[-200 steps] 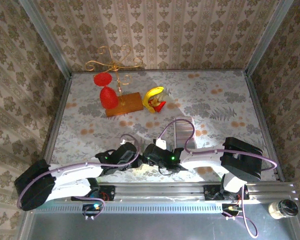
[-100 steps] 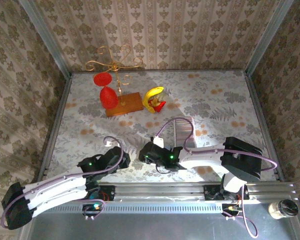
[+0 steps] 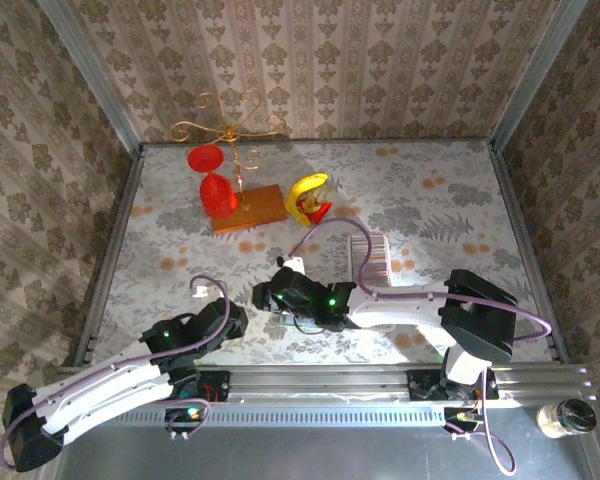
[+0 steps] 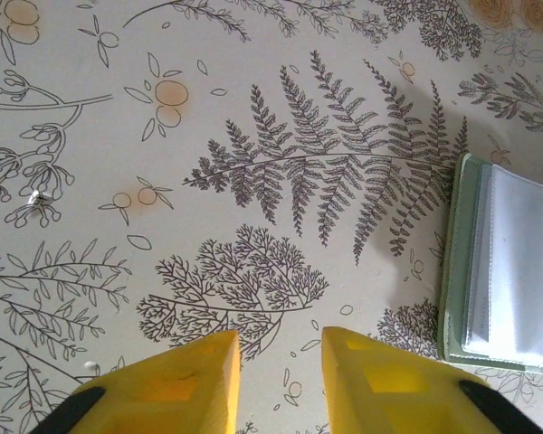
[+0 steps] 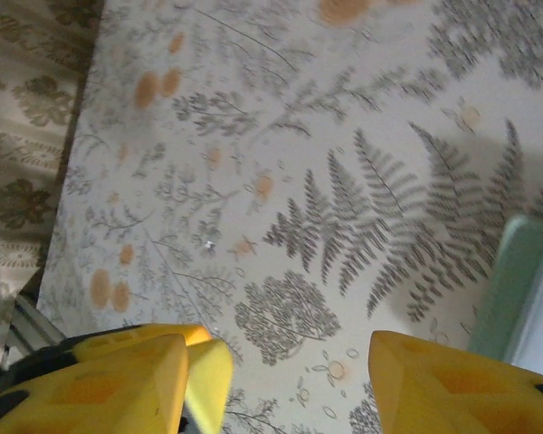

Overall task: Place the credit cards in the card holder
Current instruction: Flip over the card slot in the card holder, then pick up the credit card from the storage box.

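The credit cards [image 3: 372, 258] lie as a long pale ribbed strip right of the table's middle, beside the right arm's cable. The card holder [image 4: 502, 271], a sage-green wallet lying open with a pale bluish inside, sits just right of my left gripper [image 4: 281, 339]. It also cuts the right edge of the right wrist view as the card holder [image 5: 525, 285]. My left gripper [image 3: 232, 318] is open over bare cloth with nothing between its fingers. My right gripper [image 3: 267, 297] reaches left across the near table, and there the right gripper [image 5: 281, 348] is partly open and empty.
A gold wire stand with red ornaments on a wooden base [image 3: 242, 205] and a yellow-and-red toy [image 3: 308, 197] stand at the back. Patterned walls enclose the table. A metal rail [image 3: 320, 380] runs along the near edge, with a small jar [image 3: 565, 417] at its right end.
My left arm has drawn back to the lower left, away from the right gripper. The right gripper has slid left and slightly farther out, covering more of the card strip.
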You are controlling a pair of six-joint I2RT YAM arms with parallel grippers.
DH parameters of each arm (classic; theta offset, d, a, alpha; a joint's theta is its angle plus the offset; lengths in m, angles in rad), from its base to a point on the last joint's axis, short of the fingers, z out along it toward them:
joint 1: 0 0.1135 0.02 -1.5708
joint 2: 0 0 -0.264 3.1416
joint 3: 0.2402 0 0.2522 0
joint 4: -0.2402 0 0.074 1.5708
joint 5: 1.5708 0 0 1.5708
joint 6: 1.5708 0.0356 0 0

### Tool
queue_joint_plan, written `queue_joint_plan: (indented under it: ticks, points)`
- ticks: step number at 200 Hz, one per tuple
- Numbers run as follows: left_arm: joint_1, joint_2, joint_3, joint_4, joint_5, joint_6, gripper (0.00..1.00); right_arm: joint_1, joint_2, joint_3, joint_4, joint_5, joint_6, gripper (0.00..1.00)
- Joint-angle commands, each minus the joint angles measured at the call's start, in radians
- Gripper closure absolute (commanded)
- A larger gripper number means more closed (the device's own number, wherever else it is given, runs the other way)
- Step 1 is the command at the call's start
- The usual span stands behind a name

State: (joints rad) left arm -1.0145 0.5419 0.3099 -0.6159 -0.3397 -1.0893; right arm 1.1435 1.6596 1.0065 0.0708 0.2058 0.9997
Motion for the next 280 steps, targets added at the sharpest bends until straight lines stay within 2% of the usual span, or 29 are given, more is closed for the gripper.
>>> queue_joint_plan:
  ticks: [1,20,42,59,69,77,105,127,140,176,207,248,280]
  points:
    - [0.013,0.013,0.043,0.018,0.015,0.066,0.65,-0.028,-0.13,0.035,-0.086,-0.014,-0.286,0.44]
    - [0.022,0.067,0.067,0.068,0.063,0.111,0.57,-0.059,-0.259,0.003,-0.153,-0.005,-0.556,0.43]
    - [0.034,0.172,0.105,0.145,0.136,0.174,0.5,-0.07,-0.45,-0.087,-0.183,-0.069,-1.007,0.4]
    - [0.05,0.262,0.139,0.208,0.212,0.218,0.46,-0.07,-0.58,-0.145,-0.301,-0.133,-1.373,0.41]
    - [0.063,0.31,0.155,0.244,0.25,0.233,0.46,-0.07,-0.645,-0.158,-0.425,-0.164,-1.562,0.35]
    - [0.072,0.345,0.161,0.277,0.274,0.245,0.45,-0.078,-0.688,-0.161,-0.53,-0.164,-1.674,0.27]
    - [0.108,0.431,0.173,0.35,0.337,0.266,0.43,-0.137,-0.731,-0.205,-0.743,-0.084,-1.904,0.25]
    - [0.123,0.472,0.166,0.406,0.386,0.268,0.45,-0.21,-0.729,-0.276,-0.761,-0.038,-2.02,0.22]
    - [0.122,0.489,0.159,0.432,0.411,0.266,0.51,-0.254,-0.714,-0.311,-0.725,-0.036,-2.043,0.17]
    - [0.118,0.521,0.146,0.445,0.45,0.267,0.68,-0.319,-0.643,-0.375,-0.644,-0.072,-2.118,0.18]
    - [0.112,0.523,0.118,0.461,0.448,0.251,0.68,-0.338,-0.61,-0.391,-0.53,-0.104,-2.112,0.18]
    - [0.109,0.512,0.098,0.469,0.443,0.238,0.68,-0.364,-0.57,-0.398,-0.53,-0.116,-2.136,0.2]
    - [0.109,0.512,0.098,0.474,0.444,0.234,0.68,-0.365,-0.559,-0.411,-0.505,-0.104,-2.147,0.17]
